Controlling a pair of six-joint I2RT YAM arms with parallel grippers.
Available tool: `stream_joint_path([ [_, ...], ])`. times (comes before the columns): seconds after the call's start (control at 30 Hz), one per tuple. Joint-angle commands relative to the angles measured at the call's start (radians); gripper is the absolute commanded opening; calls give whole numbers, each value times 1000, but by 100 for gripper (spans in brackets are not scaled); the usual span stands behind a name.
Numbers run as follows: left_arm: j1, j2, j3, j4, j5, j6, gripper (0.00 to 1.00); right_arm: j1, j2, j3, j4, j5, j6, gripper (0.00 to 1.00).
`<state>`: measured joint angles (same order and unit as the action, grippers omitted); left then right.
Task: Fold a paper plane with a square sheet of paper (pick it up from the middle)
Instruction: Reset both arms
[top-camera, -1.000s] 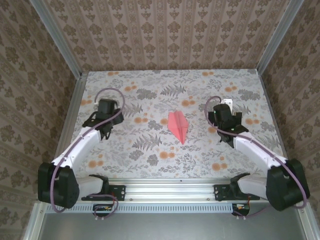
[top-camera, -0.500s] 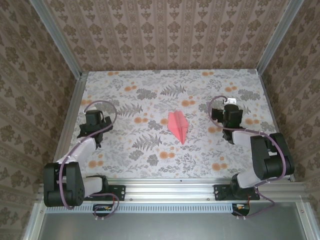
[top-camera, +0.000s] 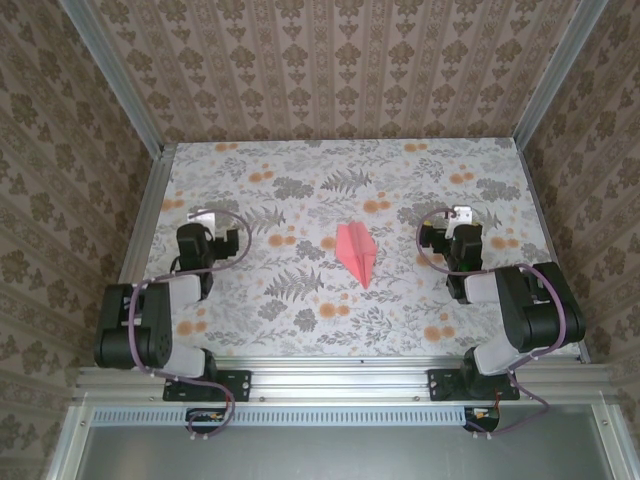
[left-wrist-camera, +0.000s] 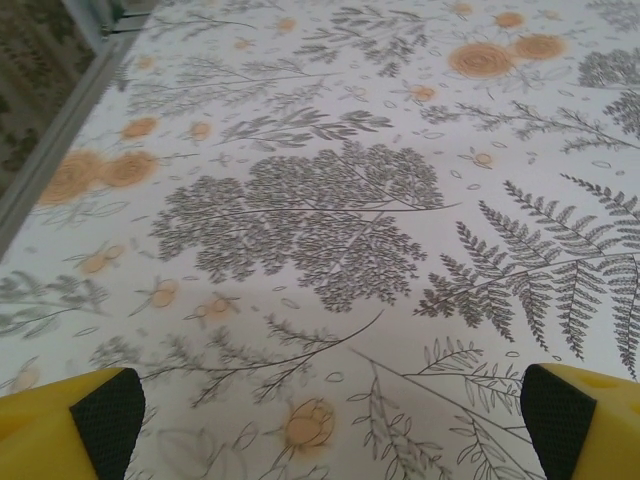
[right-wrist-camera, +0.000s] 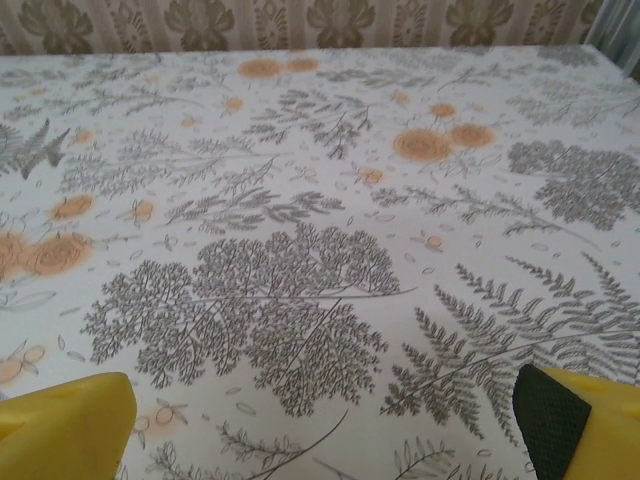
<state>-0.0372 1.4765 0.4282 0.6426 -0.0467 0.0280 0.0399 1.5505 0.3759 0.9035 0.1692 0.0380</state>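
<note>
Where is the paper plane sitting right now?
In the top view the paper plane lies on the table, just right of centre, between the left gripper and the right gripper and clear of both, its tip toward the near edge.

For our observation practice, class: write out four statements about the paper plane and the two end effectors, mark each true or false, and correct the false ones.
1. The paper plane lies on the floral tablecloth. True.
2. The left end effector grips the paper plane. False: it stands open over patterned cloth, holding nothing.
3. The right end effector is open. True.
4. The paper plane is blue. False: it is salmon-pink.
</note>
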Motion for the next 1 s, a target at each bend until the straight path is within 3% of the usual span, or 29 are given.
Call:
stream_joint_path([
  [0.0,18,35,5,120,66,37,100,-1,2,-9,74,56,23,100],
  [0.17,17,44,-14,161,-11,8,100,0,2,-10,74,67,25,100],
  [0.2,7,47,-20,175,-70,0,100,0,2,-11,75,67,26,100],
  [0.23,-25,45,-32,202,-201,-17,100,0,2,-10,77,71,26,100],
  [0.27,-29,46,-29,193,-224,-25,100,1,2,-11,77,75,26,100],
  [0.97,-27,44,-31,197,-216,-24,100,7,2,-10,78,77,22,100],
])
